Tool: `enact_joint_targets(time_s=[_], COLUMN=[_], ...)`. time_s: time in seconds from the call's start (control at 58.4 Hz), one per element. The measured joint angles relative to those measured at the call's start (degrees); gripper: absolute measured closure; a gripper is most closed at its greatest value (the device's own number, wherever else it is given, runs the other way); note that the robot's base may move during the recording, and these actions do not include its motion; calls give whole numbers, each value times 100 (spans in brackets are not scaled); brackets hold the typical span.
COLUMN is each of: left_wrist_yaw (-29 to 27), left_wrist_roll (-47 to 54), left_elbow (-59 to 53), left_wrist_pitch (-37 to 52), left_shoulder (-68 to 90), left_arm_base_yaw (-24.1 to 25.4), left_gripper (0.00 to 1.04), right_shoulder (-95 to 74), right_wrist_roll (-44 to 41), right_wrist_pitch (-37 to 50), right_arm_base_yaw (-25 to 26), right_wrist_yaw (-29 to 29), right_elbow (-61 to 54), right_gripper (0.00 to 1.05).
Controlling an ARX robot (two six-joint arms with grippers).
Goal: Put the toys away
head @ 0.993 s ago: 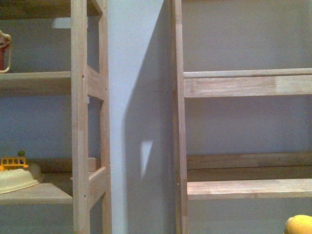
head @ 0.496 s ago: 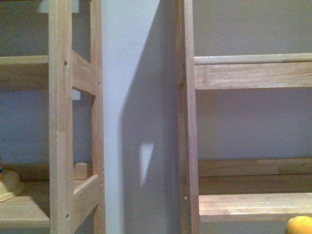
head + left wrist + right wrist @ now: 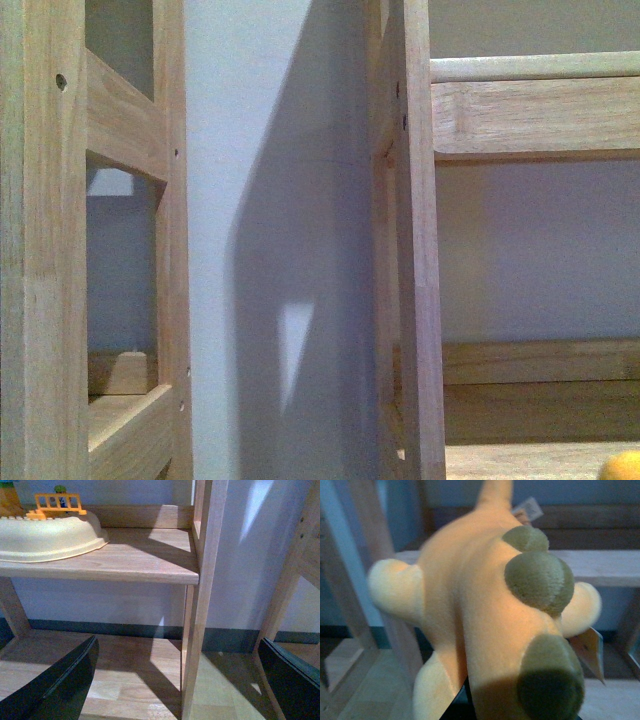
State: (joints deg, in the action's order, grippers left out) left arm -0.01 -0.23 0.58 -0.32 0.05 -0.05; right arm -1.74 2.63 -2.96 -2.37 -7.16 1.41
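The two wooden shelf units, the left one and the right one, loom much bigger in the front view than a second ago. Their posts have spread apart towards the picture's edges, so the robot has rolled in close, facing the gap between them. That suggests it is on the approach and the putting-away itself is not yet done. The wood is pale, planed and square-edged, with visible grain and small screw holes. The wall between the units is smooth, flat and grey-blue.

The plush toy fills the right wrist view, hanging in the air in front of a bare shelf board. It has short fuzzy orange-yellow pile, rounded olive patches and paler stubby limbs. In the front view it has shrunk to a sliver at the lower right corner.

The cream tray has slipped out of the front view. The left wrist view shows it on the left unit's shelf, glossy, shallow and round-rimmed.

The left claw is spread wide and holds nothing, its dark fingers matte. The right claw shows only as a dark edge under the toy, which it appears to be pinching.

A small orange plastic fence sits on the tray.
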Motion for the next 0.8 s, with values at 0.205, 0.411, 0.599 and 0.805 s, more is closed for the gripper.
enact_joint_targets(time_s=[0.205, 0.411, 0.599, 0.805], left_wrist_yaw=[2, 2, 2, 0], left_wrist_roll=[0, 0, 0, 0], left_elbow=[0, 0, 0, 0], left_wrist_pitch=[0, 0, 0, 0], left_shoulder=[0, 0, 0, 0], left_arm_base_yaw=[0, 0, 0, 0], left_gripper=[6, 6, 6, 6], right_shoulder=[-782, -1576, -2218, -3145], right_wrist_roll=[94, -199, -671, -1558], right_wrist_pitch=[210, 308, 546, 1139], right_arm_base_yaw=[-216, -695, -1617, -2483], right_wrist_yaw=[-1311, -2004, -2889, -3421], right_elbow=[435, 1849, 3163, 4544], right_gripper=[98, 98, 98, 98])
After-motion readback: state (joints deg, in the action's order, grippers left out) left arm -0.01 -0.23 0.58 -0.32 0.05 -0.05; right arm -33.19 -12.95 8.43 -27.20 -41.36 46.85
